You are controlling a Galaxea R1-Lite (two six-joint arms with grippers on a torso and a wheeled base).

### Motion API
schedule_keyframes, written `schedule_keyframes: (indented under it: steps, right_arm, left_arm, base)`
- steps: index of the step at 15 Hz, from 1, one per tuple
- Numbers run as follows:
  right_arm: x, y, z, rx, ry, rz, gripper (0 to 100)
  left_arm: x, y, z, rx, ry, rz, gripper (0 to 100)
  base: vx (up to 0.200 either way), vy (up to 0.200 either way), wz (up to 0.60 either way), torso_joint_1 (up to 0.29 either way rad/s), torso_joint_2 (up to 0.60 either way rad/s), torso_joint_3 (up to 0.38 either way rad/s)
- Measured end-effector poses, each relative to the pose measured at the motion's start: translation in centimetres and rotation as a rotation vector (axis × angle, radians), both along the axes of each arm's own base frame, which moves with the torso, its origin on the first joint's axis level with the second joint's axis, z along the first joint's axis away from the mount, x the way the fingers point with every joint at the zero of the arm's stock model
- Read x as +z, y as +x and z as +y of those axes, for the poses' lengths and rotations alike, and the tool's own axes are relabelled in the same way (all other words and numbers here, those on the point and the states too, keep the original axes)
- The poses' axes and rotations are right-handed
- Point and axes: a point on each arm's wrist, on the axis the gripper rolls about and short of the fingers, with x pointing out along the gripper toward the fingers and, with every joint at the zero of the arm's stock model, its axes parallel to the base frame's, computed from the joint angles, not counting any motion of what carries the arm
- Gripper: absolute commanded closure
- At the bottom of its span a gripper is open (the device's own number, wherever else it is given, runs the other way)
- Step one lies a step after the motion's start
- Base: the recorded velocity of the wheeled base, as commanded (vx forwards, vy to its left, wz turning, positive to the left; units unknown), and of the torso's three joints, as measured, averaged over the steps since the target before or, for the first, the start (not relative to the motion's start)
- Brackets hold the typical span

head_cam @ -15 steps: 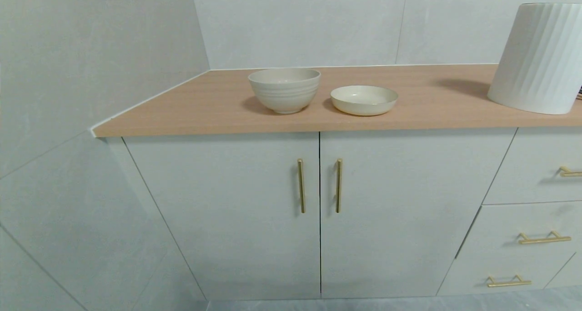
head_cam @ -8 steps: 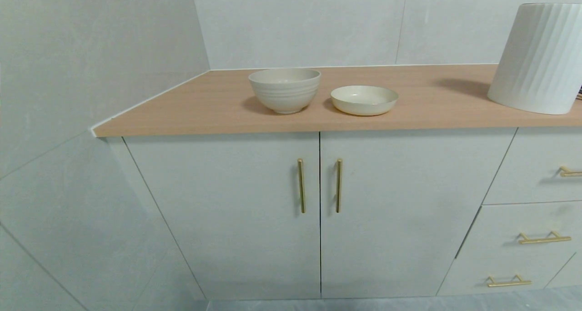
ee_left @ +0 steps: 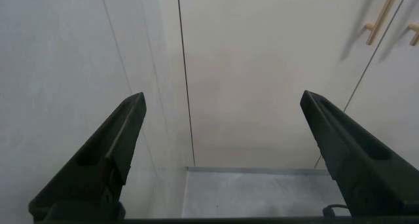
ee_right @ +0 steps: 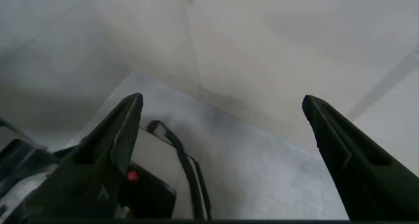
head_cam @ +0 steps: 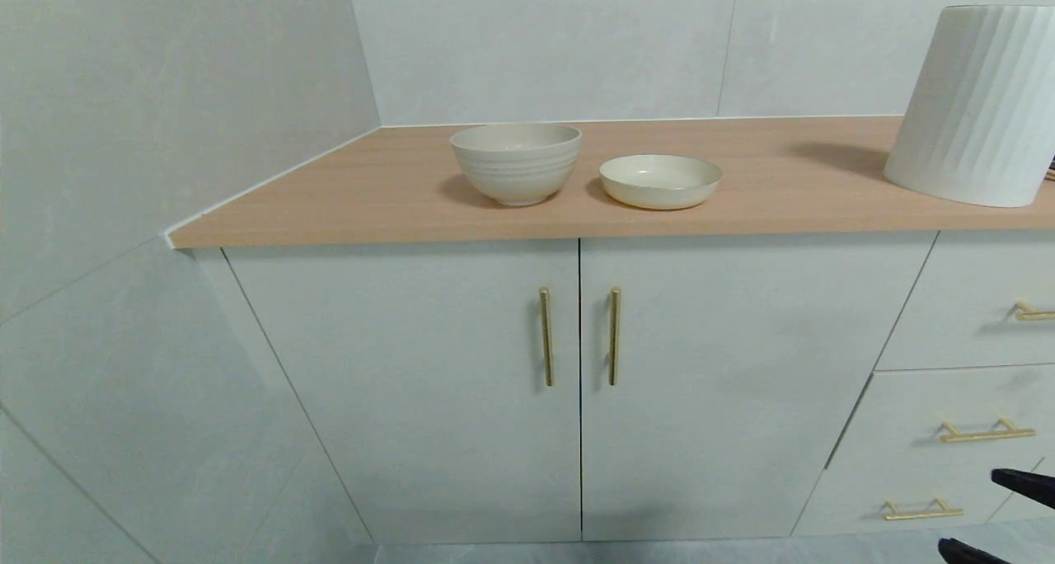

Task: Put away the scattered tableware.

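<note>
My left gripper [ee_left: 222, 103] is spread wide, with nothing between its fingers [ee_left: 105, 158] and nothing touching them. It hangs low in front of the left door [ee_left: 262, 86], near that door's outer edge beside the wall [ee_left: 59, 67], with the floor [ee_left: 249, 191] below. My right gripper [ee_right: 221, 99] is just as wide open and just as empty, held low over the floor in front of the cabinet [ee_right: 294, 40].

The head view gives me the tableware. The bowl [head_cam: 516, 162] and the dish [head_cam: 660, 181] stand upright on the counter [head_cam: 346, 201], side by side and a little apart. The bowl is on the left, and both are near the front edge, above the two closed doors. Each door carries an upright gold handle [head_cam: 546, 337], and the two handles sit close together where the doors meet. To the right are drawers [head_cam: 948, 407] with gold pulls [head_cam: 987, 434]. At the counter's right end, well apart from the dish, stands a white ribbed container [head_cam: 977, 106]. Two dark fingertips [head_cam: 1022, 483] of my right gripper poke in at that view's lower right corner, in front of the lower drawers.

The left wrist view catches the two door handles from below, off to one side of the gripper. The right wrist view looks closely at the floor and the foot of the cabinet.
</note>
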Motion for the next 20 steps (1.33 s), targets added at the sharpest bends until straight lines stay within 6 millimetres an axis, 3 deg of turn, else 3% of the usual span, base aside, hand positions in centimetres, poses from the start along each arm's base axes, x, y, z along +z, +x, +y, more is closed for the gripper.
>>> schedule_keyframes:
  steps: [3,6,9,14,17,20]
  right_arm:
    - [2.8,4.6,2.7,0.094,-0.012,-0.004,0]
    - [5.3,8.6,6.7,0.161,0.009,-0.001,0]
    - [5.3,10.7,10.9,0.198,0.038,0.067,0]
    - [7.7,13.2,14.4,0.196,0.215,0.137,0]
    - [7.4,14.8,15.7,0.194,0.239,0.163,0]
    - [5.3,17.2,17.6,0.194,0.259,0.142,0]
  left_arm:
    - [0.0,0.0,0.0,0.000,0.000,0.000,0]
    - [0.0,0.0,0.0,0.000,0.000,0.000,0]
    - [0.0,0.0,0.0,0.000,0.001,0.000,0]
    - [0.0,0.0,0.0,0.000,0.001,0.001,0]
    - [0.0,0.0,0.0,0.000,0.001,0.000,0]
    - [0.0,0.0,0.0,0.000,0.002,0.000,0]
  base:
    - [0.000,0.000,0.00,0.000,0.00,0.000]
    - [0.000,0.000,0.00,0.000,0.00,0.000]
    - [0.000,0.000,0.00,0.000,0.00,0.000]
    - [0.000,0.000,0.00,0.000,0.00,0.000]
    - [0.000,0.000,0.00,0.000,0.00,0.000]
    - [0.000,0.000,0.00,0.000,0.00,0.000]
